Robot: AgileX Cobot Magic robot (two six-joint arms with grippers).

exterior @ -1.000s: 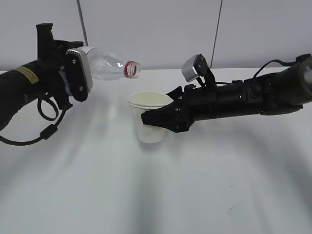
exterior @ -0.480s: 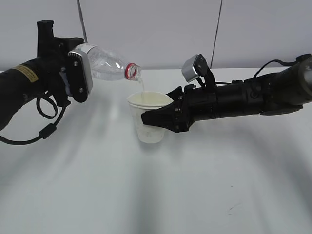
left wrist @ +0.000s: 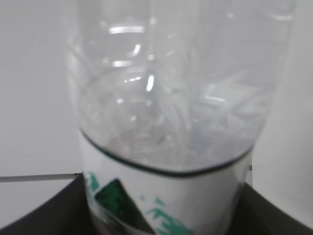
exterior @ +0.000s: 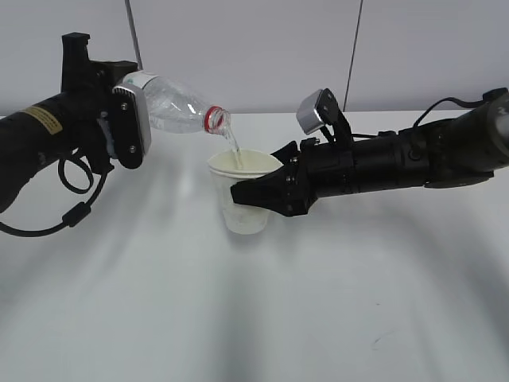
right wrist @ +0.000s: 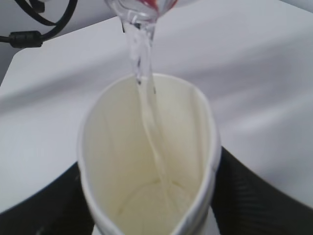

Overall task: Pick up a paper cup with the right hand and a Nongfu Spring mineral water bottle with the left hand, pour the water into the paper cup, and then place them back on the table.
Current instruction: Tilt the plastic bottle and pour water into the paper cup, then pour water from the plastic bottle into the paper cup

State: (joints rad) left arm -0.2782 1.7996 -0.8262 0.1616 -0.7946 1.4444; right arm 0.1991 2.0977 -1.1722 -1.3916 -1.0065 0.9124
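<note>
A: Where is everything?
B: Left claw (exterior: 119,127) clamps the tilted bottle (exterior: 171,103); right claw (exterior: 262,195) clasps the cup (exterior: 242,199), held above the tabletop (exterior: 318,318). Water (exterior: 233,143) streams into it.
A: Advice?
B: Keep the tilt gentle, mouth over the cup's centre.

Pale wall (exterior: 262,48) behind, two dark vertical seams (exterior: 355,48) running down it.
</note>
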